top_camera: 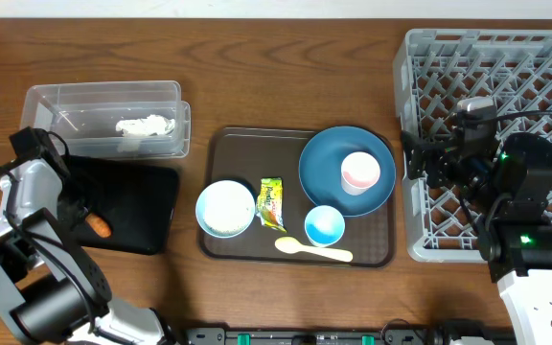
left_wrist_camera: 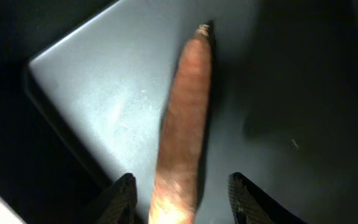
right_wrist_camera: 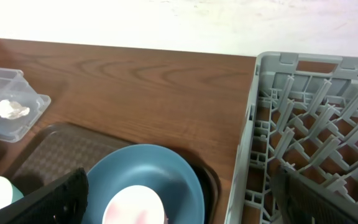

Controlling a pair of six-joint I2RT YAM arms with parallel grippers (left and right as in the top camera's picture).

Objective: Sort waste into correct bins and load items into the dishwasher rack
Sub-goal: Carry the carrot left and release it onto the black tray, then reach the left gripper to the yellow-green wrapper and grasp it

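Note:
My left gripper [left_wrist_camera: 185,202] is open just above the black tray [top_camera: 137,206], its fingers either side of the orange carrot piece [left_wrist_camera: 185,118], which lies on the tray [left_wrist_camera: 104,93]. The carrot also shows in the overhead view [top_camera: 99,227]. The crumpled tissue [top_camera: 147,125] lies in the clear tub [top_camera: 103,96]. The dark-blue plate [top_camera: 329,163] holds the pink-inside cup [top_camera: 359,172]. A rice-filled bowl [top_camera: 225,207], a smaller bowl [top_camera: 324,225], the snack packet [top_camera: 271,204] and the spoon [top_camera: 312,250] sit on the brown tray. My right gripper [right_wrist_camera: 188,199] is open and empty, between the plate [right_wrist_camera: 160,171] and the grey rack [right_wrist_camera: 316,124].
The brown serving tray [top_camera: 228,144] sits mid-table between the bins and the rack [top_camera: 506,67]. The rack holds nothing that I can see. Bare wood lies behind the tray. The right arm's body [top_camera: 520,192] hangs over the rack's front part.

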